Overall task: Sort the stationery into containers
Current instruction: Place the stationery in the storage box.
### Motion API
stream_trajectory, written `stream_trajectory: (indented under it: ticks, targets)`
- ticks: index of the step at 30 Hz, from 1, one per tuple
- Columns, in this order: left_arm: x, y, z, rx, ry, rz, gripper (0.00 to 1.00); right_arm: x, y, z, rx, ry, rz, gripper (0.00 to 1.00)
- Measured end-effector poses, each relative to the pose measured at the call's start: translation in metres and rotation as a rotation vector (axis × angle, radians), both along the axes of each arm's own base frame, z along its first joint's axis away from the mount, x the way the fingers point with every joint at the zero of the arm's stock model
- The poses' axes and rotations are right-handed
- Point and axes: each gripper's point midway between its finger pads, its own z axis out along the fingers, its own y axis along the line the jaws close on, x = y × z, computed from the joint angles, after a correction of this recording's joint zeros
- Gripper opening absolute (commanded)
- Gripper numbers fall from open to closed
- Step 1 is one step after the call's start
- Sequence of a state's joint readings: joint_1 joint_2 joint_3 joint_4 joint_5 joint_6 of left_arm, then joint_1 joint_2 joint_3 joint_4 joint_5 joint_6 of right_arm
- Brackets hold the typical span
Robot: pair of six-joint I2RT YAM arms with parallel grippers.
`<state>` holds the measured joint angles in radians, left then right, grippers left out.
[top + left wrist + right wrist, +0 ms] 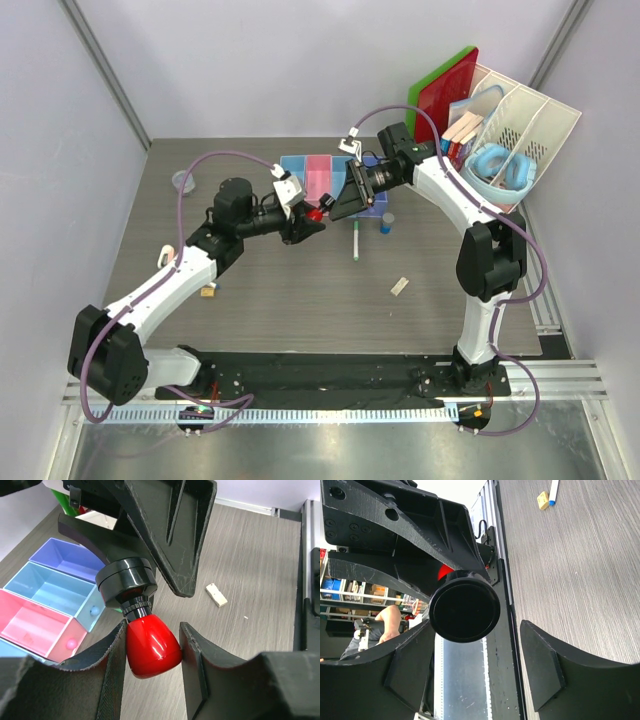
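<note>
The red-and-black cylinder (141,617) hangs in the air above the counter (300,300), just in front of the row of trays (47,587). The left gripper (152,642) has its fingers pressed on the red body from both sides. The right gripper (475,630) faces it, fingers spread either side of the black cap with a clear gap on one side, so it seems to hold nothing. To my eye this is a hand-over, with the left arm carrying the load. Done well, the right arm backs straight off along the cylinder's axis without brushing the cap. The left grip must hold firm on that glossy, tapered body.
</note>
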<state>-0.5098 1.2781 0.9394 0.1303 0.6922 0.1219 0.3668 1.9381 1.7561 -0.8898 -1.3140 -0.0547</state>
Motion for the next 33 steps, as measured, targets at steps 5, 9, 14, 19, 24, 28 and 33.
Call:
stream_trajectory:
  ticks: [5, 9, 14, 19, 24, 28, 33]
  targets:
    - [0.000, 0.002, -0.005, 0.025, -0.008, 0.004, 0.00, 0.000, 0.000, 0.000, 0.000, -0.001, 0.000, 0.74]
    - [0.001, 0.006, -0.009, 0.059, -0.027, 0.019, 0.00, 0.001, 0.000, 0.000, -0.004, -0.003, -0.003, 0.75]
    - [0.004, 0.017, -0.018, 0.134, -0.055, 0.055, 0.00, 0.006, -0.006, -0.001, -0.015, -0.007, -0.024, 0.75]
    - [0.010, 0.027, -0.023, 0.227, -0.034, 0.094, 0.00, 0.024, -0.023, 0.001, -0.047, -0.052, -0.094, 0.74]
    - [0.040, 0.027, 0.001, 0.311, -0.033, 0.119, 0.00, 0.041, -0.047, 0.004, -0.119, -0.146, -0.192, 0.75]
    - [0.071, 0.035, 0.002, 0.402, 0.012, 0.140, 0.00, 0.044, -0.066, 0.008, -0.192, -0.238, -0.241, 0.75]
    - [0.133, 0.056, -0.009, 0.521, 0.096, 0.192, 0.00, 0.038, -0.087, 0.014, -0.267, -0.347, -0.277, 0.75]
